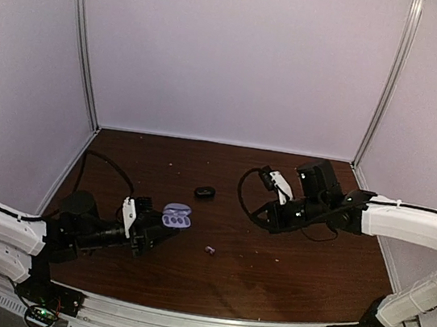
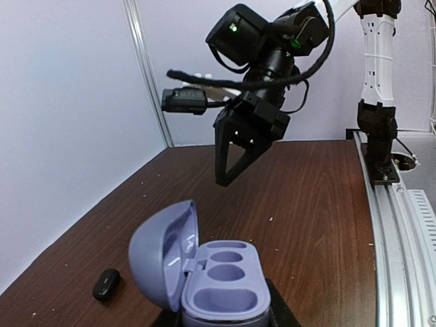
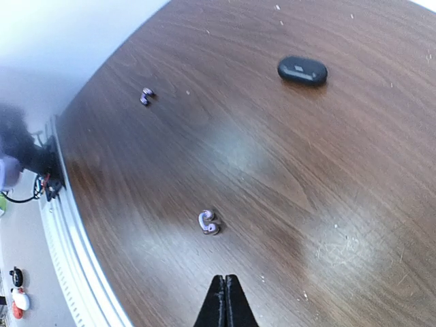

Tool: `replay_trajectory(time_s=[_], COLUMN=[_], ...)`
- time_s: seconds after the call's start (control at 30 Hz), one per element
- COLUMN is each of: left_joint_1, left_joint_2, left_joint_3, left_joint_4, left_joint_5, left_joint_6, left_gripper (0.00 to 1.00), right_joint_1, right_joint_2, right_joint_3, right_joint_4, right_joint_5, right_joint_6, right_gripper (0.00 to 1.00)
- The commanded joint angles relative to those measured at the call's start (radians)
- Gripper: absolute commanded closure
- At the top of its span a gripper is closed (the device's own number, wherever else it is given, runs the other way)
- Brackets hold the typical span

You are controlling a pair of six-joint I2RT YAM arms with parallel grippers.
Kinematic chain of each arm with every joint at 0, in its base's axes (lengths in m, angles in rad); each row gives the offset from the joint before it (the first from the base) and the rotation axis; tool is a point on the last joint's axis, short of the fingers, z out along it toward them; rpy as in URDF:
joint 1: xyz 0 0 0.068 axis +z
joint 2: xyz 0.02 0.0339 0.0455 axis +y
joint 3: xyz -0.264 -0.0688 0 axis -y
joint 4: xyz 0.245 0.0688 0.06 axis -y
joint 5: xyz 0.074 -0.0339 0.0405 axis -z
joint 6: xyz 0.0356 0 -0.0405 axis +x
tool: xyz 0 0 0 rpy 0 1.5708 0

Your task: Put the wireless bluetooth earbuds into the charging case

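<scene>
The charging case [image 2: 221,289] stands open at the left of the dark wood-grained counter [image 1: 292,279]. It is clamped on both sides by the left end effector [image 1: 162,226], which holds it well above the surface. The grey-blue lid [image 2: 160,255] is swung up on its hinge, and the four lavender wells [image 2: 227,266] face upward in plain view.

Both pale-purple buds lie loose on the counter, outside the case. The first earbud [image 3: 209,223] rests just ahead of the tips of the right end effector [image 3: 223,303]. The second earbud [image 1: 209,250] lies well apart from the first, farther left on the counter.

The right end effector hangs in the air right of centre, angled down toward the counter. Its fingers are pressed together into a narrow point and grip nothing.

A black oval object [image 3: 302,70] sits farther back on the counter, clear of the case and both buds.
</scene>
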Motion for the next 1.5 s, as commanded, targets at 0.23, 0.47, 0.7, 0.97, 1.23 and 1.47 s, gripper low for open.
replay_trajectory(time_s=[0.23,0.47,0.7,0.97,1.23,1.47], left_joint_1=[0.007,0.01,0.012,0.012,0.013,0.014], left_joint_2=[-0.036,-0.133,-0.213,-0.269,-0.269,-0.255], left_joint_3=[-0.078,-0.145,-0.17,-0.183,-0.18,-0.177], left_joint_4=[0.231,0.204,0.146,0.119,0.115,0.128], left_joint_5=[-0.175,-0.21,-0.231,-0.258,-0.263,-0.263], left_joint_6=[0.036,-0.053,-0.109,-0.125,-0.124,-0.127], left_gripper=[1.0,1.0,1.0,1.0,1.0,1.0], right_joint_1=[0.074,0.181,0.282,0.325,0.335,0.343], right_joint_2=[-0.002,0.148,0.331,0.468,0.54,0.59], right_joint_3=[0.013,0.044,0.211,0.331,0.377,0.392], right_joint_4=[0.016,0.163,0.091,0.0,-0.039,-0.045], right_joint_5=[0.041,0.03,0.088,0.186,0.249,0.304], right_joint_6=[0.013,0.02,-0.15,-0.265,-0.298,-0.321], right_gripper=[0.67,0.63,0.59,0.51,0.48,0.48])
